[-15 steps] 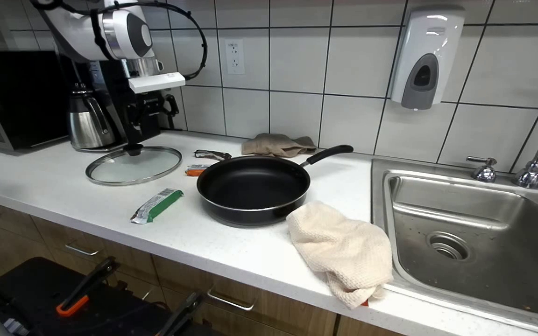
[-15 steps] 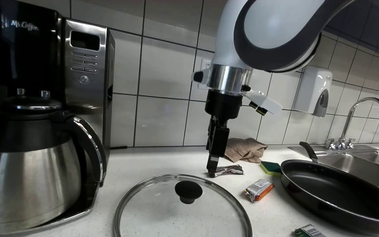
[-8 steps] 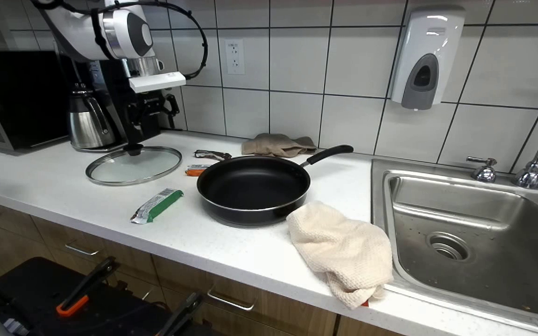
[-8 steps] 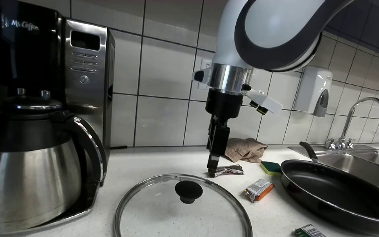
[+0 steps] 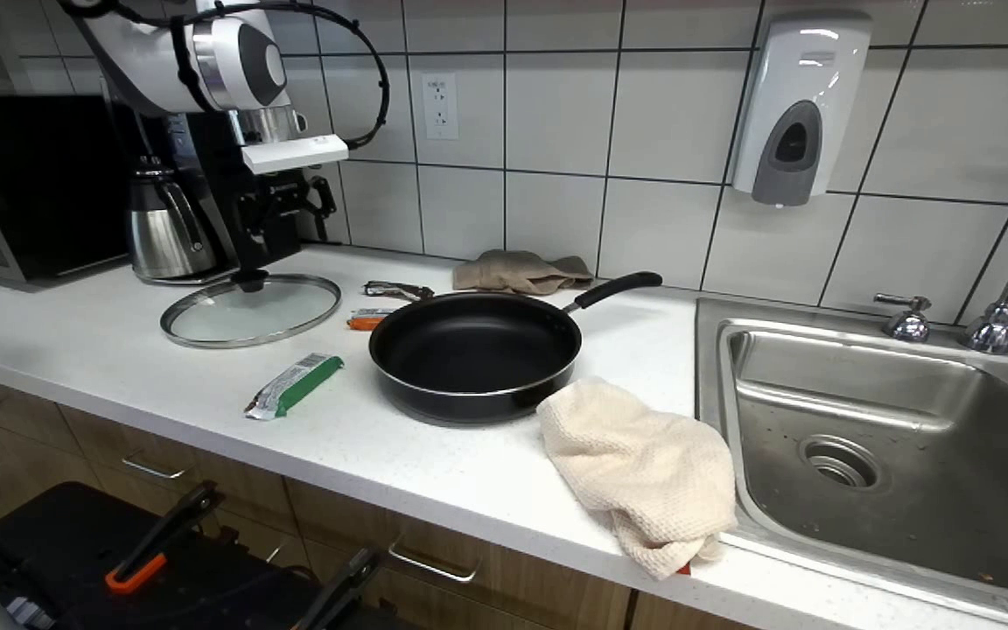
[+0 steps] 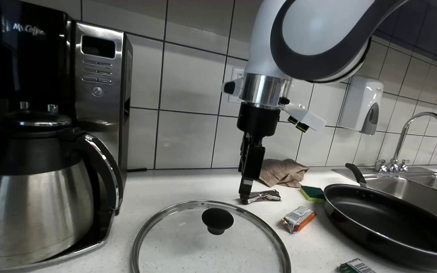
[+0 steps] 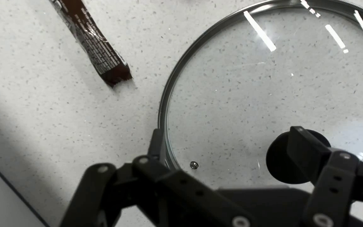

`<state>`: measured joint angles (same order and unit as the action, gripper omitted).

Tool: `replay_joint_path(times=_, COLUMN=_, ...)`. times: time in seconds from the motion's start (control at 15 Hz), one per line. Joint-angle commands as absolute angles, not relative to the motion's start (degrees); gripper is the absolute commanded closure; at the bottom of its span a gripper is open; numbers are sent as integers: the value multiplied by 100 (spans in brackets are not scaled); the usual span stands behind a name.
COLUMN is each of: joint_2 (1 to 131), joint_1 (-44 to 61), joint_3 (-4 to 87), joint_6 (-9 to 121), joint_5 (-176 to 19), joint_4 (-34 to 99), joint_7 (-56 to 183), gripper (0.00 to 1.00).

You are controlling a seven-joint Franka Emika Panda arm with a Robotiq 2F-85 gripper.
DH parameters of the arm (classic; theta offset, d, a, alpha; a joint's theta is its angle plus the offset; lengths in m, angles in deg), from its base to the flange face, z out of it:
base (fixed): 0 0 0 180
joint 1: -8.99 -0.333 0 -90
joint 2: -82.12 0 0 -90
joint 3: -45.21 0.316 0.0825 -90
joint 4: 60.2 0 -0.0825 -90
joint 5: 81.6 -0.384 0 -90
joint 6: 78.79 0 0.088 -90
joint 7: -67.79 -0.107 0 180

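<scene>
My gripper [image 7: 227, 137] stands open above the counter with nothing between its fingers. Beneath it in the wrist view lies a round glass lid [image 7: 225, 94] with a metal rim. One finger [image 7: 307, 148] overlaps the lid's black knob [image 7: 277, 162] in that view, while the opposite finger [image 7: 156, 142] lines up with the rim. An exterior view shows the gripper [image 6: 245, 197] hanging past the far side of the lid [image 6: 173, 242], close in line with a brown wrapped bar [image 6: 264, 196]. In another exterior view the gripper [image 5: 287, 229] is above the lid, apart from it.
A black frying pan [image 5: 478, 350] rests beside an orange wrapped bar [image 6: 300, 220] and a sponge [image 6: 311, 194]. A green wrapped bar [image 5: 298, 385] lies nearer the front edge. Around them are a brown cloth [image 6: 283, 172], cream towel [image 5: 644, 472], sink [image 5: 714, 350] and steel carafe [image 6: 36, 212].
The arm has stayed where it was. Fingers stay apart, and the things on the counter have kept their places.
</scene>
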<state>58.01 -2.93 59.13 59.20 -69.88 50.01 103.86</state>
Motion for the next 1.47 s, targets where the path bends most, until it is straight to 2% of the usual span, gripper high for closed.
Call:
replay_joint_path(times=0.0, joint_2=5791, joint_1=-260, joint_3=5956, joint_6=5895, joint_5=-6965, joint_4=4979, joint_7=10367, gripper=0)
replay_joint_path(times=0.6, joint_2=5458, joint_1=251, joint_3=5837, joint_6=5892, joint_5=-6891, joint_4=4820, joint_7=11556, gripper=0)
replay_joint_path(times=1.4, joint_2=5823, joint_1=650, joint_3=5627, joint_6=6151, joint_5=-7010, joint_4=5299, joint_7=13122, gripper=0)
